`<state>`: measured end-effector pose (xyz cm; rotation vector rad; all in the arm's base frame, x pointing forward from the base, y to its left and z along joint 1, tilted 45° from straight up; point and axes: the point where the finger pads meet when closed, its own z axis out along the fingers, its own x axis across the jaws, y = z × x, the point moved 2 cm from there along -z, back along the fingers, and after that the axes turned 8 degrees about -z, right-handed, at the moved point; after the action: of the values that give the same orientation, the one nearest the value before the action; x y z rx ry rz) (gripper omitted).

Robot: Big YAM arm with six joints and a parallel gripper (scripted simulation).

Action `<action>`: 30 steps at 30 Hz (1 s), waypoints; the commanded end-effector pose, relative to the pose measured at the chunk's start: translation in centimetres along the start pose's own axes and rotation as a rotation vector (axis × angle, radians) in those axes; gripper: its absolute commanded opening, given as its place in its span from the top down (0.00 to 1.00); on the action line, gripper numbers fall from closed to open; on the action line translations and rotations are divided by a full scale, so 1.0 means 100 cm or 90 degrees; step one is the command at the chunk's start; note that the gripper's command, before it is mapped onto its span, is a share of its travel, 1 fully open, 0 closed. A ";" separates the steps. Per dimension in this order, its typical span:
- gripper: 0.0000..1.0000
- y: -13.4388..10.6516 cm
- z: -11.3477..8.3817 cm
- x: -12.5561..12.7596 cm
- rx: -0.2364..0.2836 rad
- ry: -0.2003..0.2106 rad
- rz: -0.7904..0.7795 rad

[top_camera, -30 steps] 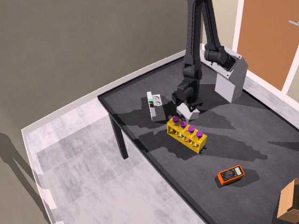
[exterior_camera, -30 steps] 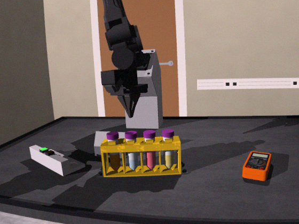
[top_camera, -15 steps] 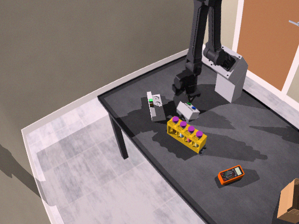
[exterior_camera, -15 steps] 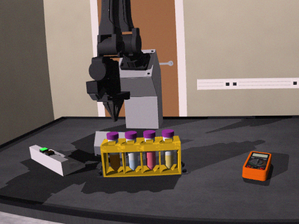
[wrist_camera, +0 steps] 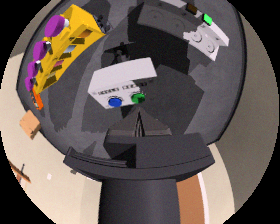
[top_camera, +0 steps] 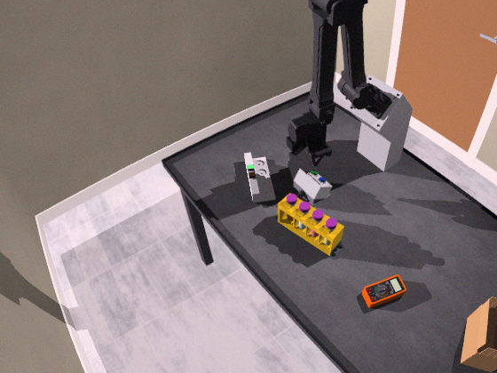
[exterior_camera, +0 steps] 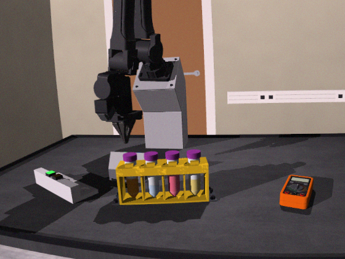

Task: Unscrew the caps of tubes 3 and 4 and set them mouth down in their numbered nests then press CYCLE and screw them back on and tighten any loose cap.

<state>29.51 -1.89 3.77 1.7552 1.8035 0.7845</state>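
My gripper is shut and empty, pointing down above the key housing, near the green READY key. The blue CYCLE key is beside it. In the yellow decapping station, purple caps sit on all tubes: tube 4 cap, tube 3 cap, tube 2 cap and tube 1 cap. No cap shows in the cap tray. Its green lamp is lit; the amber lamp is dark.
An orange multimeter lies beyond the tube 1 end of the station. An open cardboard box stands farther along. The housing lies between the arm's base and the station.
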 end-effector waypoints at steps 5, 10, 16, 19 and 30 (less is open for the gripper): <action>1.00 0.006 0.011 0.003 -0.009 0.004 -0.023; 1.00 0.004 0.020 0.004 -0.008 0.005 -0.013; 1.00 0.007 0.015 0.003 -0.021 0.003 -0.014; 1.00 0.006 0.015 0.003 -0.018 0.003 -0.014; 1.00 0.005 0.015 0.005 -0.014 0.004 -0.010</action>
<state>30.87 -1.73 2.58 1.7382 1.8134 0.7828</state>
